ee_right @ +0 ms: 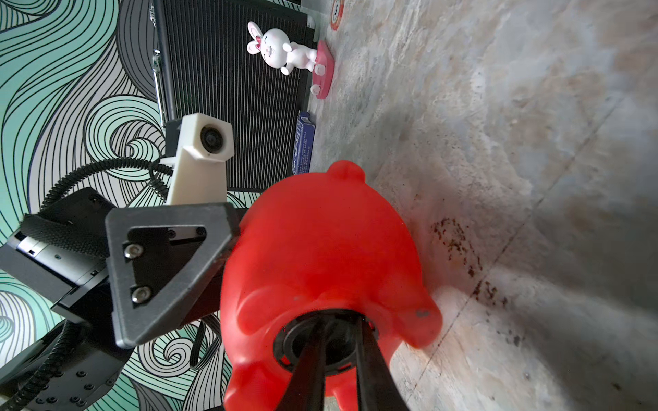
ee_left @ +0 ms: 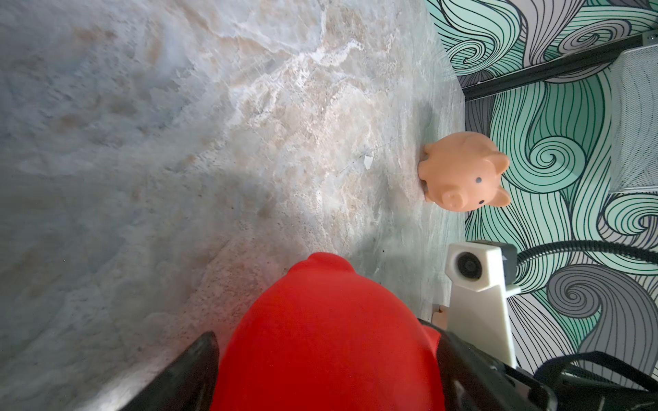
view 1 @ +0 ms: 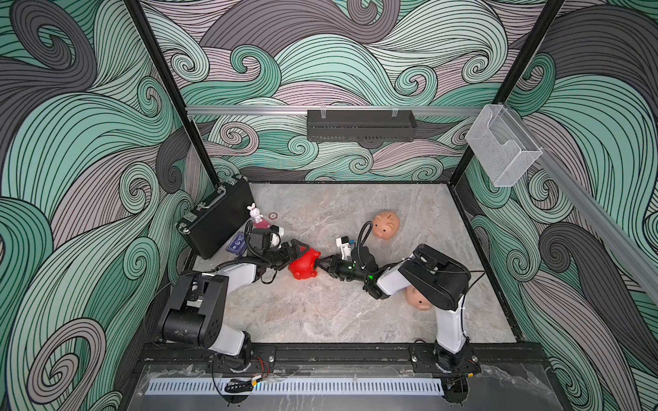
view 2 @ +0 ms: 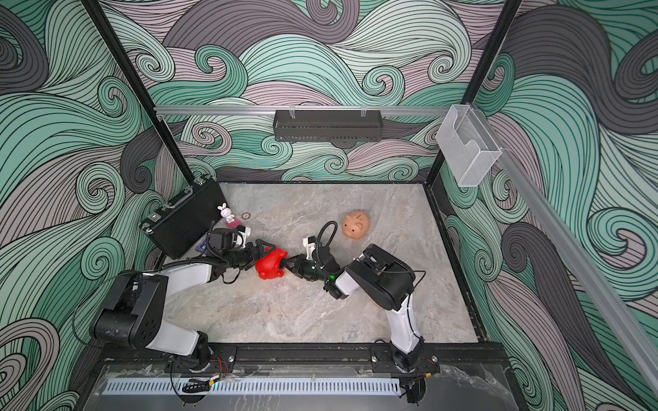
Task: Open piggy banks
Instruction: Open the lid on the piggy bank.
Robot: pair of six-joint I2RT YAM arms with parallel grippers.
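The red piggy bank [view 1: 303, 266] [view 2: 271, 265] lies sideways at mid-table, its belly toward the right arm. My left gripper [view 1: 298, 253] [ee_left: 324, 356] is shut on its round body, one finger on each side. In the right wrist view my right gripper [ee_right: 336, 322] has both fingertips inside the black belly plug [ee_right: 288, 341], still slightly open. A peach-pink piggy bank [view 1: 386, 224] [ee_left: 463, 170] stands upright further back on the right. Another peach-pink piggy bank [view 1: 417, 299] lies half hidden under the right arm's elbow.
A black case [view 1: 217, 217] leans at the back left, with a white rabbit figurine [view 1: 255, 213], a blue card box [view 1: 238, 243] and a small round token [view 1: 273, 215] beside it. A black basket [view 1: 361, 125] and a clear holder [view 1: 502, 149] hang on the walls.
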